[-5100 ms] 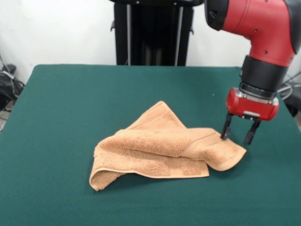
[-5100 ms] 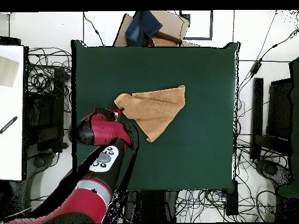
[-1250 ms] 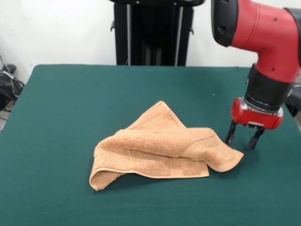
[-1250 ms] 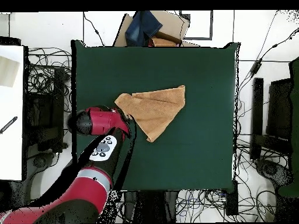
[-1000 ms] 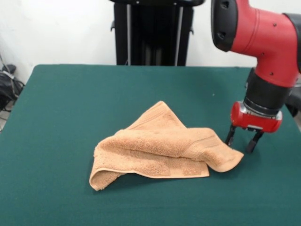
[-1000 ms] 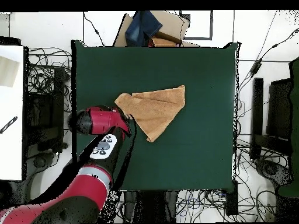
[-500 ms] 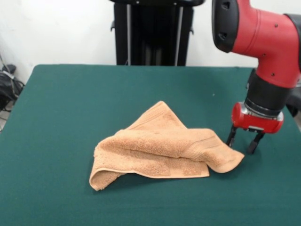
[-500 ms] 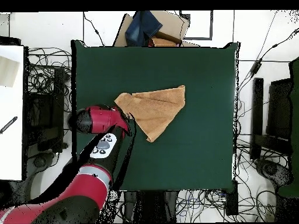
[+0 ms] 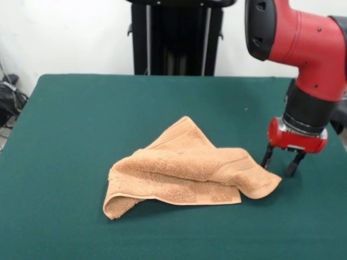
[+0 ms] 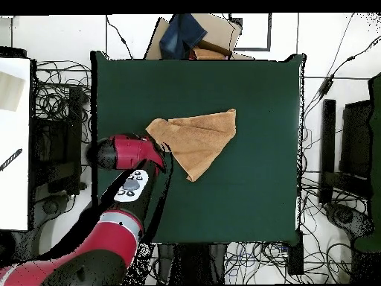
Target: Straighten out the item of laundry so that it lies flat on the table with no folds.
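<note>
The item of laundry (image 9: 187,168), a peach-orange terry towel, lies folded over itself in a rough triangle on the green table (image 9: 81,119). One corner points away toward the far side and a rolled fold runs along its front. From overhead the towel (image 10: 197,138) sits left of the table's (image 10: 253,194) middle. My gripper (image 9: 280,167) hangs open just off the towel's right corner, fingertips low near the table with nothing between them. The overhead view shows the red arm (image 10: 130,153) at the towel's left tip and hides the fingers.
A box with dark blue cloth (image 10: 190,36) sits past the table's far edge in the overhead view. Cables and stands (image 10: 338,149) surround the table. The table edge (image 9: 339,135) runs close to my gripper on the right in the front view.
Since five seconds ago my gripper has shifted slightly right, off the towel's corner, and stays open. The corner has settled a little. Almost no motion in the last second.
</note>
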Controlling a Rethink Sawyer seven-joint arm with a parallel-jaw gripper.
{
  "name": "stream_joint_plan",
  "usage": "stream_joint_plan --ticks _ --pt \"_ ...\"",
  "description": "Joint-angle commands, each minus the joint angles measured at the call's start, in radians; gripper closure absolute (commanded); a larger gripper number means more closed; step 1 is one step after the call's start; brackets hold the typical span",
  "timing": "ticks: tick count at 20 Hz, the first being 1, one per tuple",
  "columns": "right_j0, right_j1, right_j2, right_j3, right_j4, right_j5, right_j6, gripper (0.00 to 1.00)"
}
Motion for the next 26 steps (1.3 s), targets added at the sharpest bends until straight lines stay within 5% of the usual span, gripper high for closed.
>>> stream_joint_plan --ticks 1,13,26 --pt "-0.001 0.016 0.032 -0.063 0.043 0.125 0.223 0.00" --pt "-0.005 0.056 0.026 -0.133 0.047 0.159 0.245 0.00" --pt "0.012 -0.071 0.021 0.034 0.038 0.145 0.268 0.00"
